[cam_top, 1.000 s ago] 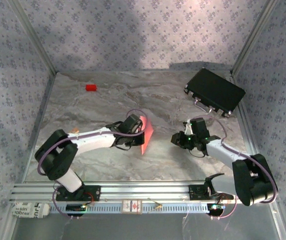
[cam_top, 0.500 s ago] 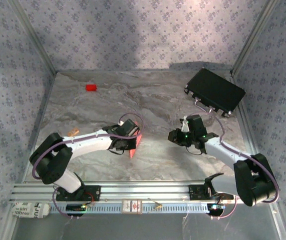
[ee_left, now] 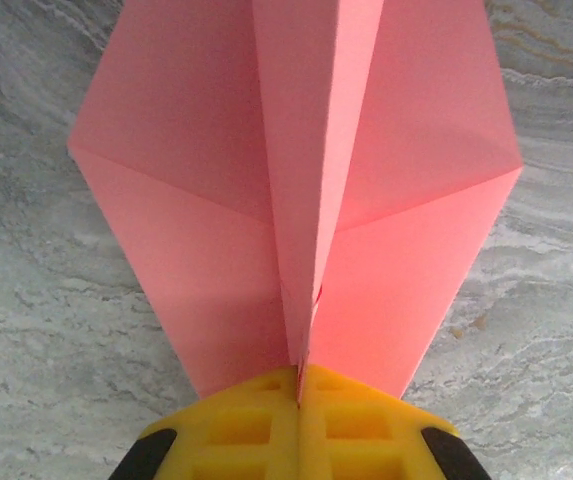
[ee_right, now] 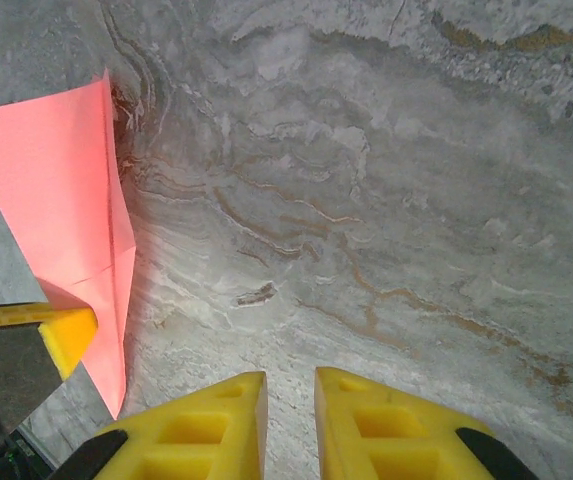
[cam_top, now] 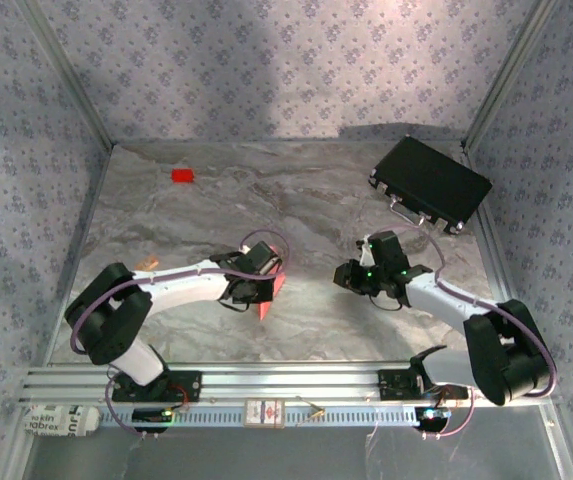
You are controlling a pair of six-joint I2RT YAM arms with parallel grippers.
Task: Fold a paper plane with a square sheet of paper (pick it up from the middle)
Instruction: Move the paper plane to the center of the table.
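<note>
Both fingers of my left gripper (ee_left: 301, 380) pinch the paper plane (ee_left: 186, 220) at its centre fold, well left of the black case (cam_top: 430, 184). It's flimsy paper and stiffest at that fold, I judge. My right gripper (ee_right: 290, 388), nearer the case, stands narrowly parted and empty.

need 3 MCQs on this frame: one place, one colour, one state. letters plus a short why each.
1. Where on the grey marble-patterned table does the small bright red block lie?
A) near right edge
B) far left area
C) between the two arms

2. What colour are the fingers of the right gripper?
A) blue
B) white
C) yellow

3. What is the left gripper doing?
A) shut on the folded salmon-pink paper plane
B) open and empty
C) shut on the red block

Key:
1 B, the top view puts the block near the back-left corner.
2 C, the right wrist view shows yellow fingers.
3 A, the left wrist view shows the fingers pinched on the plane's centre fold.
</note>
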